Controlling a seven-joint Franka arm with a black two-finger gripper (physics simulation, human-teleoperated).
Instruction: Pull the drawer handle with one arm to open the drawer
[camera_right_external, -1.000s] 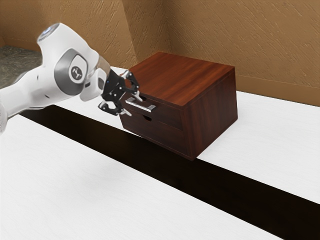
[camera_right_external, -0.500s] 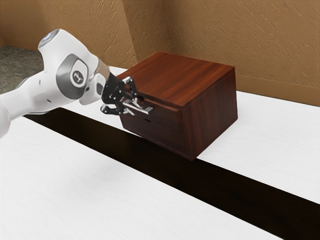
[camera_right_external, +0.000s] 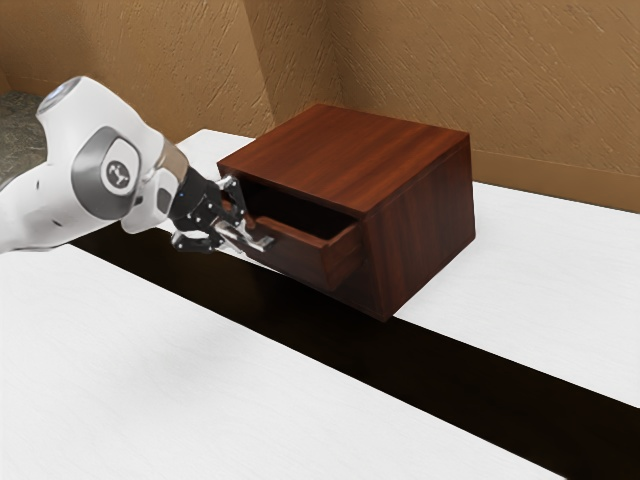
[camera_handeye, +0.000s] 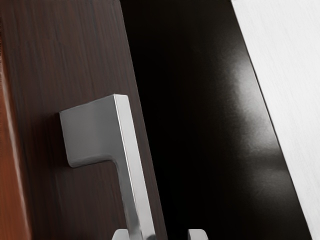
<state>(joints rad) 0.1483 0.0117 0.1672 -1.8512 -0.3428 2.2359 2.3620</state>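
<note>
A dark wooden cabinet (camera_right_external: 370, 165) stands on the table. Its top drawer (camera_right_external: 310, 250) is pulled part of the way out toward the exterior view's left. My black gripper (camera_right_external: 232, 233) is shut on the silver drawer handle (camera_right_external: 256, 240) at the drawer's front. In the wrist view the handle (camera_handeye: 125, 165) stands out from the dark drawer front (camera_handeye: 65, 65), and it runs down between my two fingertips (camera_handeye: 197, 234).
The table is white (camera_right_external: 150, 380) with a wide black stripe (camera_right_external: 420, 370) running across it under the cabinet's front. A brown textured wall (camera_right_external: 500, 70) stands behind the cabinet. My white arm (camera_right_external: 90, 180) comes in from the exterior view's left.
My gripper closed on the handle and drew back toward the exterior view's left. The drawer has slid out of the cabinet with it.
</note>
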